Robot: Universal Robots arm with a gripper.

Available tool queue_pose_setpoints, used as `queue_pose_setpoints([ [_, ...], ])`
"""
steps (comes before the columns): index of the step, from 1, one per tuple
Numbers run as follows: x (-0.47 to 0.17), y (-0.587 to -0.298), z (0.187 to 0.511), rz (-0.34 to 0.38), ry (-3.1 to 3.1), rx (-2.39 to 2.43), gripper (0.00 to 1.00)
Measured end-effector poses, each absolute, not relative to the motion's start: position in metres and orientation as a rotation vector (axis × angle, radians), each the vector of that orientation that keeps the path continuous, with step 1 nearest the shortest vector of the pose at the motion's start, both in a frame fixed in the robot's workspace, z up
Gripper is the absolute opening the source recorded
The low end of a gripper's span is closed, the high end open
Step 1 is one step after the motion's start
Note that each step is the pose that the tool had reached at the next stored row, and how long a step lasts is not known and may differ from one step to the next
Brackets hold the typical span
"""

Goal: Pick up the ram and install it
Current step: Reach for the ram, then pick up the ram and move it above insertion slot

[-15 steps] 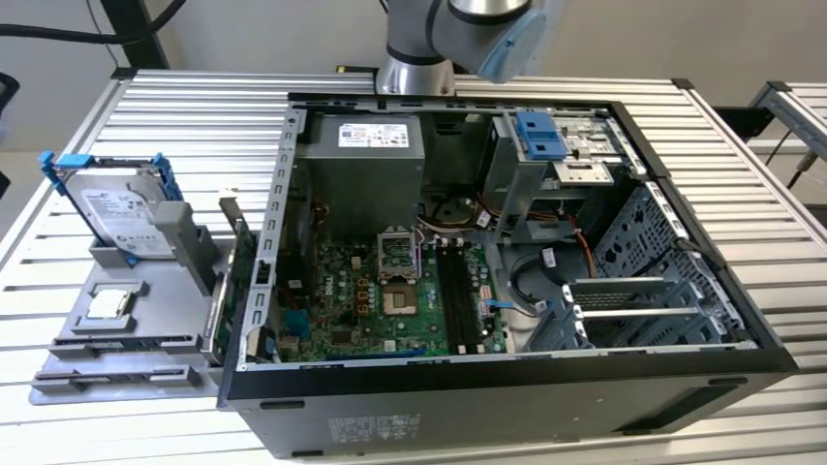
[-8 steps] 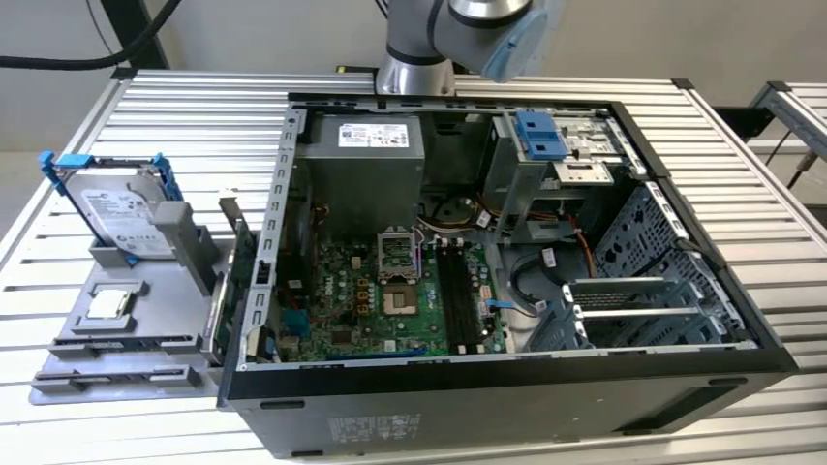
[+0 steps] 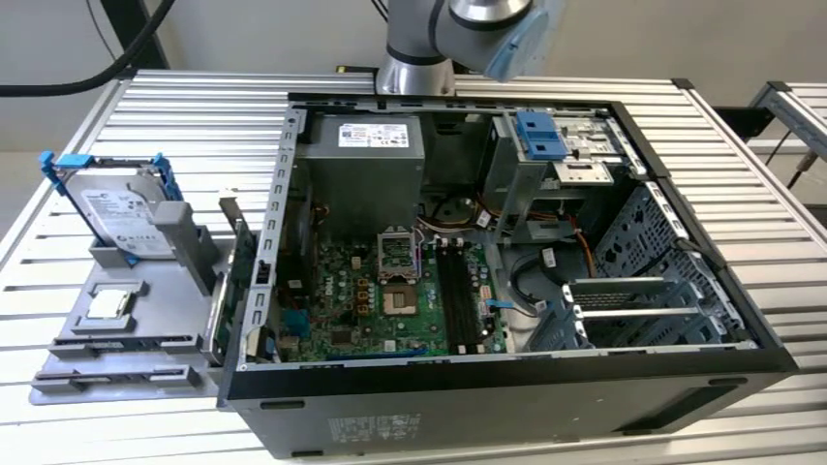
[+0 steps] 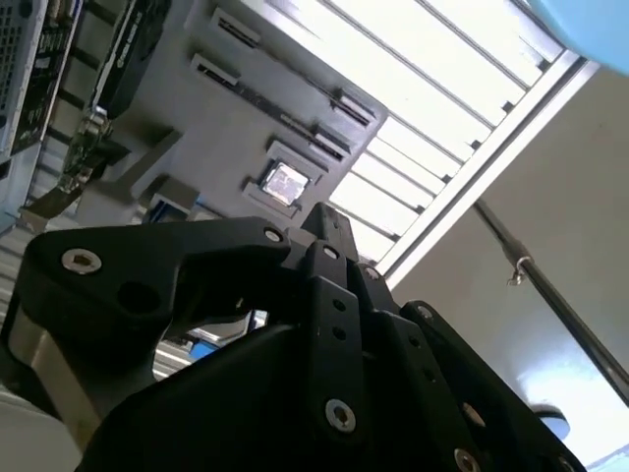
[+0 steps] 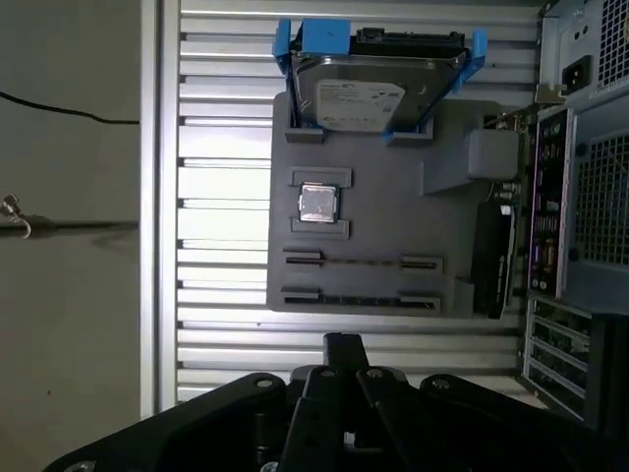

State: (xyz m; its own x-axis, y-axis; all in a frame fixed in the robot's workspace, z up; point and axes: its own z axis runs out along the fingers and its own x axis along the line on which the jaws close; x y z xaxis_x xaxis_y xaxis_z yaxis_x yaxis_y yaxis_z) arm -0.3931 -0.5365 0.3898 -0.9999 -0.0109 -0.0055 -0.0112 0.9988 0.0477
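**Hovering beside the gray tray (image 5: 383,197)**

Holding the gripper (image 5: 341,342) pointed down over the slatted table (image 5: 216,177), fingertips pressed together. Facing the ram (image 5: 359,299), seated in the tray slot closest to it, at the exterior view's left of the computer case (image 3: 517,407).

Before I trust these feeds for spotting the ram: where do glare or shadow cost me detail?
In the second wrist view the slatted table is washed out white; in the first wrist view the gray tray is evenly lit, its square chip glinting; in the exterior view the motherboard lies in shade.
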Motion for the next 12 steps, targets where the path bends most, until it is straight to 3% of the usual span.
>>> queue_pose_setpoints([
  [12,-0.3828,-0.5366,0.3897,0.075,3.137,-0.025,0.0],
])
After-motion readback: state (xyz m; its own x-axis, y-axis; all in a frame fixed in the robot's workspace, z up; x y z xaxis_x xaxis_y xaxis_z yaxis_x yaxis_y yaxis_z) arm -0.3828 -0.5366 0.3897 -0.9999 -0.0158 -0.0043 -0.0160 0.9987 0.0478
